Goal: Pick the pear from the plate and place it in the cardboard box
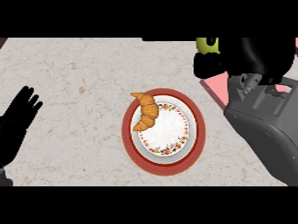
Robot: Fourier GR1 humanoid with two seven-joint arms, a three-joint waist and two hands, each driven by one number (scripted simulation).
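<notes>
Pale, speckled stone makes up the table [80, 74], which fills most of the head view, with a strip of dark wood showing past its far left corner. Near the middle of the table sits a plate [166, 164] with a broad red rim, a grey ring inside that, and a white centre edged with a small floral pattern. A golden croissant [146, 112] lies on the plate's upper left part, curving from the red rim down onto the white centre.

Up and to the right of the plate, at the table's far edge, the right robot hand [241, 57] hangs with its fingers curled round the pear [208, 44]. Only a small yellow-green part of the pear shows at the upper left of the black fingers; the rest is hidden by the hand. The pear is off the plate and well apart from it. The grey right forearm runs from that hand down to the lower right, passing just beside the plate's right rim.

Under the right robot hand and forearm, to the right of the plate, flat pink surfaces [214, 85] show; I cannot tell what they belong to.

Well to the left of the plate, the left robot hand [15, 116] rests open near the left edge, fingers straight and pointing up, holding nothing.
</notes>
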